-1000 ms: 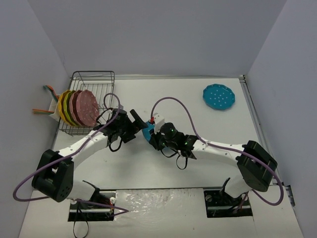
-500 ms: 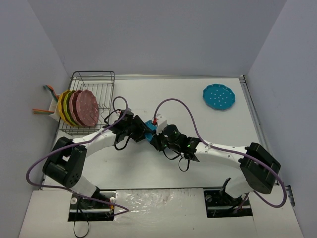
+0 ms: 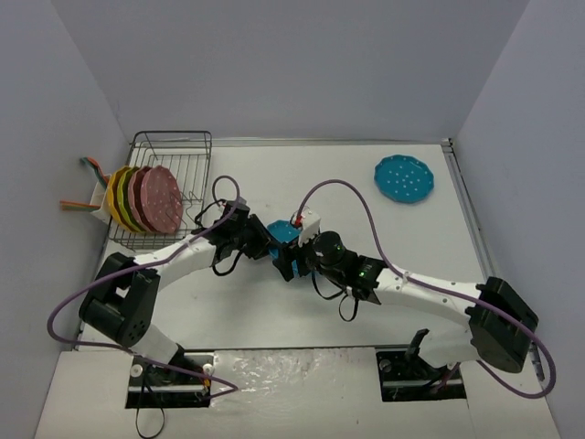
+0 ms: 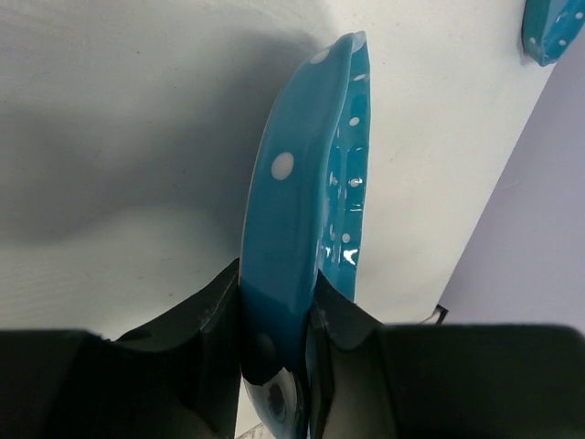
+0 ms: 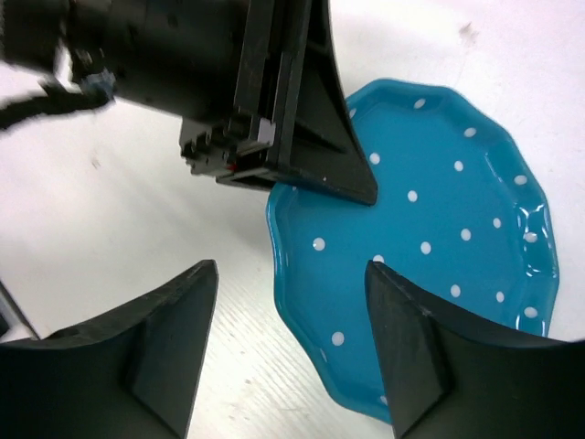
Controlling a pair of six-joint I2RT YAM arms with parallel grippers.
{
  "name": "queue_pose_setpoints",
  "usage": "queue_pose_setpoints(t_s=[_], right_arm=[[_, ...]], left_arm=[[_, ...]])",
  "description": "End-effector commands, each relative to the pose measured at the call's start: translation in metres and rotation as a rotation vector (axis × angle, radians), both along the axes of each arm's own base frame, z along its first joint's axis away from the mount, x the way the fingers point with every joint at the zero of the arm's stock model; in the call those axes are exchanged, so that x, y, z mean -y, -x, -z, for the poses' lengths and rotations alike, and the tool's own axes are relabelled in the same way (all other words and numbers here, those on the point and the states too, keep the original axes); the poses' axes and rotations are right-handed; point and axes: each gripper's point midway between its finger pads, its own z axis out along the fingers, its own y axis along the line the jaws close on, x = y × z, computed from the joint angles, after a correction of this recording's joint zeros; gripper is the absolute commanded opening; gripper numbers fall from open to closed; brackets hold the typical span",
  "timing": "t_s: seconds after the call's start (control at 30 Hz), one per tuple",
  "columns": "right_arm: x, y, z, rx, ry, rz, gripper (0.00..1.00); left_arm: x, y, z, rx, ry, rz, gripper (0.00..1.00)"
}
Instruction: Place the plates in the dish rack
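A glossy teal plate (image 5: 439, 247) with a scalloped rim and small white dots is tipped up on edge over the middle of the white surface (image 3: 274, 174), between the two arms. The left end effector (image 4: 279, 302) is clamped on its rim, one black finger pressed against each face. The right end effector (image 5: 291, 270) faces the plate's dotted front with its dark, wedge-shaped fingers spread apart, gripping nothing. A second teal plate (image 3: 404, 178) lies flat, well apart at the far right. At the far left, the black wire dish rack (image 3: 174, 151) holds four plates (image 3: 146, 199) upright in a row: orange, yellow-green and two pink. On its left side, a white holder (image 3: 96, 199) carries thin orange and teal items.
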Motion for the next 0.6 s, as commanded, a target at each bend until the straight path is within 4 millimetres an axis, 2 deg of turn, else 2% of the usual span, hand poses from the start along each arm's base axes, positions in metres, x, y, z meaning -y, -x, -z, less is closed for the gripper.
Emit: queue_pose_setpoints(t_s=[0.0,0.13,0.2,0.27,0.33,0.4,0.47,0.57], right_arm=[[0.006,-0.008,-0.061,0.107,-0.100,0.057,0.79],[0.025,-0.008,-0.096,0.175,-0.126,0.109,0.88],[0.039,-0.009,-0.105,0.197,-0.118,0.151,0.92],[0.053,-0.010,-0.115,0.226,-0.103,0.191,0.94],[0.066,-0.011,-0.124,0.250,-0.091,0.227,0.94],[0.076,-0.011,-0.131,0.268,-0.091,0.257,0.95],[0.084,-0.013,-0.131,0.274,-0.083,0.290,0.95],[0.091,-0.015,-0.127,0.276,-0.073,0.314,0.96]], left_arm=[[0.005,-0.023,-0.097,0.260,0.017,0.046,0.00],[-0.016,-0.028,-0.147,0.414,-0.111,0.064,0.00],[-0.034,-0.030,-0.169,0.523,-0.236,0.105,0.00],[-0.057,-0.032,-0.195,0.611,-0.368,0.109,0.00],[-0.089,-0.036,-0.224,0.693,-0.518,0.083,0.00],[-0.117,-0.035,-0.241,0.730,-0.642,0.060,0.00],[-0.147,-0.036,-0.265,0.786,-0.783,0.046,0.00],[-0.186,-0.041,-0.288,0.822,-0.934,0.018,0.00]])
